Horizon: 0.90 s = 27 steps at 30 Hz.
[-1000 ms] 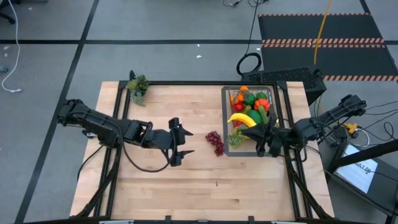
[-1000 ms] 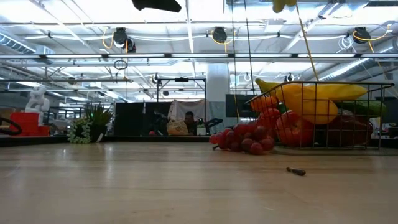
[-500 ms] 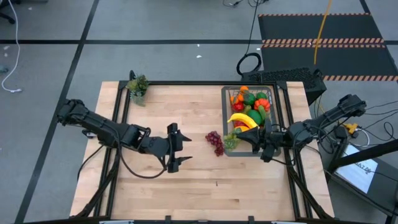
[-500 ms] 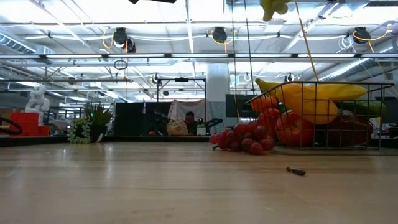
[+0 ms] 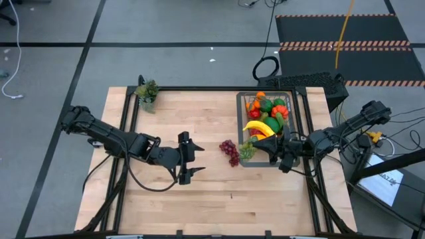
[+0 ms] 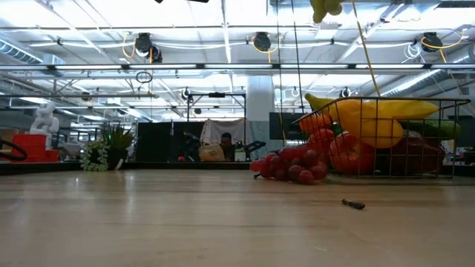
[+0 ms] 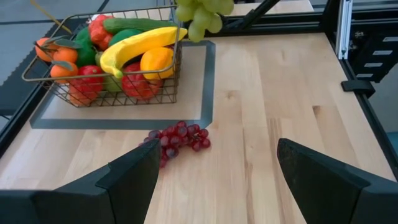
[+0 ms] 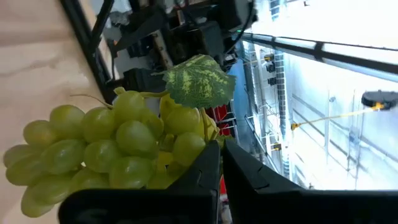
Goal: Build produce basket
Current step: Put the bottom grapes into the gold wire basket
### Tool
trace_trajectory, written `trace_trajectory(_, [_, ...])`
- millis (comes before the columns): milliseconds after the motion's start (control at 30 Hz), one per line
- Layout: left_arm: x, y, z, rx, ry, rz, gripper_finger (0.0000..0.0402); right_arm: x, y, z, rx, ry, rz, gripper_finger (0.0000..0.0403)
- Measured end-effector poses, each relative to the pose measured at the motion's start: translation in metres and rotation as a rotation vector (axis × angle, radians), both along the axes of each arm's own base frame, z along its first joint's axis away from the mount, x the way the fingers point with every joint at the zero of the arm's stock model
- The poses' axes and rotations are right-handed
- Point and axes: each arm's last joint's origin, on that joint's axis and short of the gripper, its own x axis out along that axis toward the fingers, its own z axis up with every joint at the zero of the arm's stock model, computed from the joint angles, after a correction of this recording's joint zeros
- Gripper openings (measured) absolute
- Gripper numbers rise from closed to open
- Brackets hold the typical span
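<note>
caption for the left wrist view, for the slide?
Open left gripper faces purple grapes on the table, the full basket behind, green grapes hanging above.

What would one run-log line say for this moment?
right gripper: shut on green grapes, above basket | left gripper: open, empty | purple grapes: on table

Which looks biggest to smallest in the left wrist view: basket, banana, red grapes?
1. basket
2. banana
3. red grapes, though they lie nearer the camera, so the gap to the banana is unsure.
</note>
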Motion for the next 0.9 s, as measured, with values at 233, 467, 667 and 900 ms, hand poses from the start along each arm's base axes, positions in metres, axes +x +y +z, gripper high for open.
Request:
trace_trajectory(233, [0.000, 0.000, 0.000, 0.002, 0.000, -0.001, 0.0324, -0.001, -0.001, 0.008, 0.197, -0.089, 0.010, 0.0003])
trace_trajectory(467, [0.000, 0.000, 0.000, 0.023, 0.001, -0.007, 0.0324, -0.002, -0.003, 0.015, 0.405, -0.166, -0.030, 0.0003])
trace_trajectory(667, [0.001, 0.003, 0.000, 0.026, -0.001, 0.003, 0.0324, -0.004, -0.009, 0.020, 0.647, -0.272, -0.140, 0.0003])
trace_trajectory(900, [0.003, 0.008, 0.000, 0.026, 0.000, 0.021, 0.0324, -0.008, -0.020, 0.025, 0.961, -0.370, -0.131, 0.0003])
